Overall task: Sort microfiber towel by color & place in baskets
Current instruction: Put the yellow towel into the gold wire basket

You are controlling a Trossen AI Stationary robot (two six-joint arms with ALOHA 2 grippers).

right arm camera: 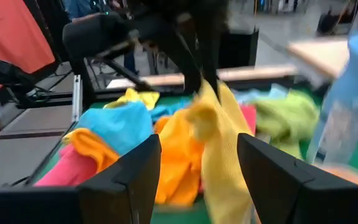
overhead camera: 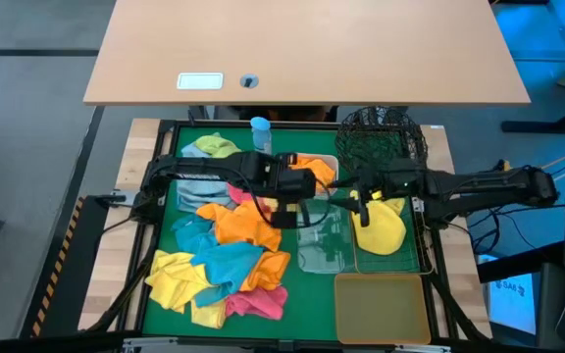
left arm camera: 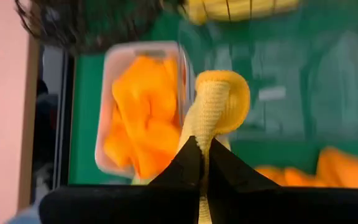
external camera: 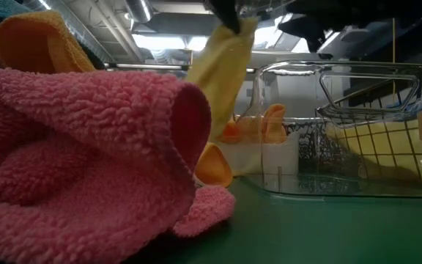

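My left gripper (left arm camera: 202, 144) is shut on a yellow microfiber towel (left arm camera: 215, 102), raised over the green mat between the towel pile and the white tub (overhead camera: 317, 162) of orange towels. My right gripper (right arm camera: 197, 180) stands open beside the rectangular wire basket (overhead camera: 415, 235), facing that hanging towel (right arm camera: 222, 143) and touching nothing. A second yellow towel (overhead camera: 381, 227) lies in the wire basket. Loose orange (overhead camera: 238, 224), teal (overhead camera: 229, 260), yellow (overhead camera: 175, 279) and pink (overhead camera: 263, 302) towels lie heaped on the mat's left half. My left gripper pinches a bunched fold of the yellow towel (left arm camera: 204, 134) between its two fingertips, coming at it slanting down from above. The cloth hangs slack below the fingers (external camera: 222, 70). The pink towel (external camera: 86, 161) hides its lower end in the low view.
A black round mesh basket (overhead camera: 381, 137) stands at the far right, a clear tub (overhead camera: 322, 245) mid-table, and an amber tub (overhead camera: 381, 304) at the near right. A blue-capped bottle (overhead camera: 260, 127) stands at the far edge beside green (overhead camera: 212, 147) and grey-blue (overhead camera: 199, 186) towels.
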